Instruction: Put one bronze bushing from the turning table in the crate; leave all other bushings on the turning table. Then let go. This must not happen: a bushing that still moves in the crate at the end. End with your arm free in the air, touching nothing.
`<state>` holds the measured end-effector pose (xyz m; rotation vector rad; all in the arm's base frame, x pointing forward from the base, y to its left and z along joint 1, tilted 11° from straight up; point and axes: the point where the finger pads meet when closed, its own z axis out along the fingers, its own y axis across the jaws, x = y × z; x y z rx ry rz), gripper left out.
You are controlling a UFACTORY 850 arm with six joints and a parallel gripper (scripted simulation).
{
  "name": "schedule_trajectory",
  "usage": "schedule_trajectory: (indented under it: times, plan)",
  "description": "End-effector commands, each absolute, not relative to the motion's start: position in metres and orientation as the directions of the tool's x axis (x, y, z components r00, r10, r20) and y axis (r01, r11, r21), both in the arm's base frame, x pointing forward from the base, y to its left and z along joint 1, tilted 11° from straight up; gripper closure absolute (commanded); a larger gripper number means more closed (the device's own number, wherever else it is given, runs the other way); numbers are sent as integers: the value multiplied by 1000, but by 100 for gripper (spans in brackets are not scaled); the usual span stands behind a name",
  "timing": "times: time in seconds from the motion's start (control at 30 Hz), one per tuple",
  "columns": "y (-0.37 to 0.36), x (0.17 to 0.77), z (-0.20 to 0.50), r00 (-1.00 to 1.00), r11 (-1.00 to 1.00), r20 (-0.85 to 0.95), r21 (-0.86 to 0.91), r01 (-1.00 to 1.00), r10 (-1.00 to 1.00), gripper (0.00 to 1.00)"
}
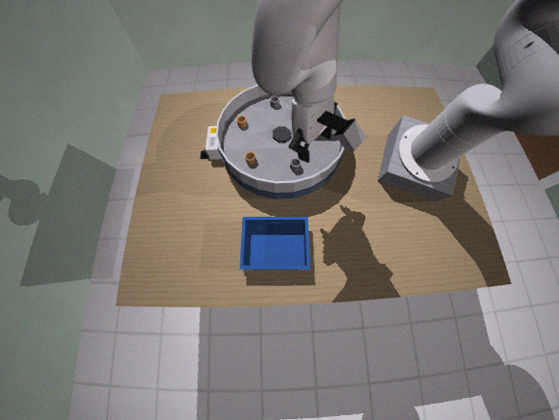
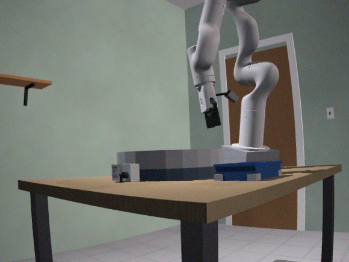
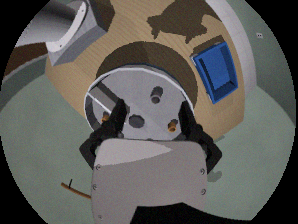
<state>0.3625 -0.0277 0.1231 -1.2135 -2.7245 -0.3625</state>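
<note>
Gripper high above turning table, jaws wide, empty. Nearest bronze bushing upright on disc, left of jaws, well below. Blue crate near side, nothing visible inside.

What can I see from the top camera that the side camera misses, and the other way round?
Only the top view looks inside the turning table: two bronze bushings and two grey ones, plus the crate's hollow interior. Only the exterior view shows how high the open hand hangs above the turning table's rim, along with the table legs, door and wall shelf. Both show the arm, the turning table, the blue crate and the wooden table.
</note>
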Motion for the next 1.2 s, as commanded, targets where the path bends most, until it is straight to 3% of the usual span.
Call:
schedule_trajectory:
  times: [0.0,0.83,1.17]
  plan:
    - [-70,358,122,-662,637,192,181,750,725,0]
    - [-212,292,114,-629,608,78,187,772,774,0]
    - [-220,286,113,-626,606,72,185,773,776,0]
